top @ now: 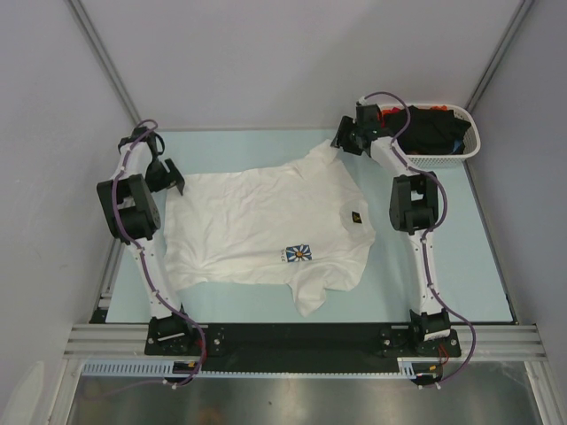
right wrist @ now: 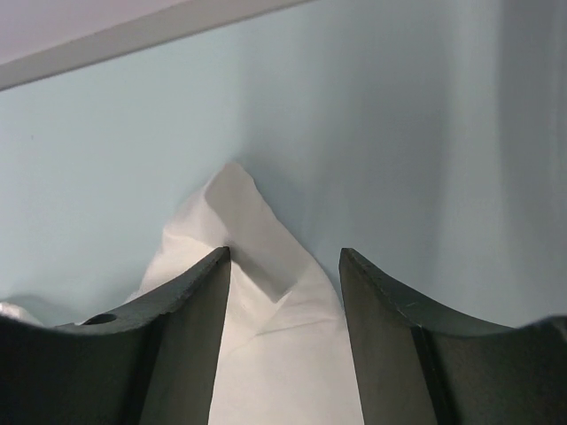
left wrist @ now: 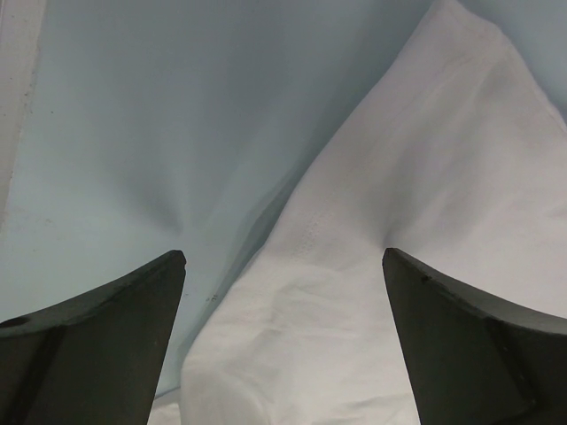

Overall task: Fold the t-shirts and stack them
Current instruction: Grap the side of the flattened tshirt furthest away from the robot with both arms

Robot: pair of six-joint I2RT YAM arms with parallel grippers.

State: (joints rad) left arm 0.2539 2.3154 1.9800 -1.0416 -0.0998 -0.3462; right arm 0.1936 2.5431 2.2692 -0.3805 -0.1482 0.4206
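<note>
- The white t-shirt [top: 257,221] lies spread on the table [top: 461,274]; other shirts [top: 430,128] wait in the basket [top: 474,146].
- The left end effector [left wrist: 283,257] stands wide apart over the shirt's edge; if it closes too high, it may catch no cloth.
- The right end effector [right wrist: 285,252] is partly apart around a far corner; so little cloth could slip out and the fold could go crooked.

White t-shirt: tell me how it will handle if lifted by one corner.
The white t-shirt would likely droop and drag, since it lies flat and wrinkled. Its corner is creased, so it probably bunches under a push. It is likely light, as it looks thin.
</note>
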